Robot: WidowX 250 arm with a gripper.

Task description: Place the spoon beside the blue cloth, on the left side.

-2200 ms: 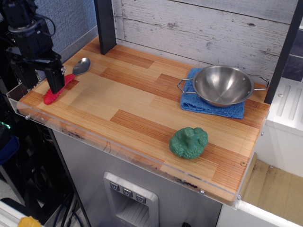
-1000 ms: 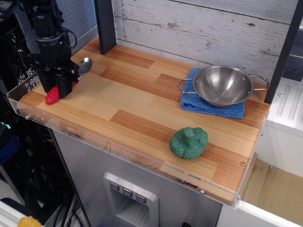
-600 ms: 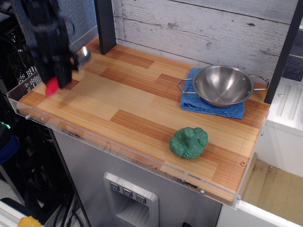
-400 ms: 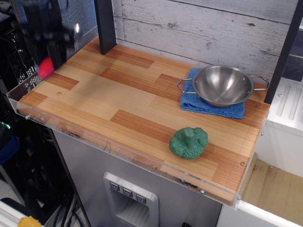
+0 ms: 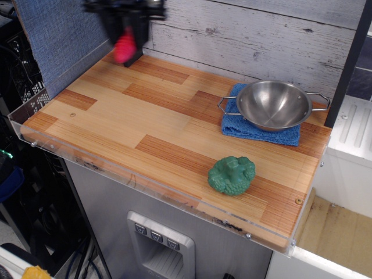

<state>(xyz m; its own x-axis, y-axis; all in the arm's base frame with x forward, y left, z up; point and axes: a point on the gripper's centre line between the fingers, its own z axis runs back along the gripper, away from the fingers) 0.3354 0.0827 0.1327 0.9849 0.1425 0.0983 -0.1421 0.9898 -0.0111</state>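
Blurred black gripper aloft, jaws seemingly clamped on red-handled spoon. Risk: clipping steel bowl on folded blue cloth.

claw motion-blurred and cut off at top edge, spoon a red smear

desk: striped wood, smooth satin | blue cloth: nubby towel fabric, matt | steel bowl: shiny polished metal | green toy: bumpy, matt | back wall: rough weathered planks | spoon: red handle, blurred
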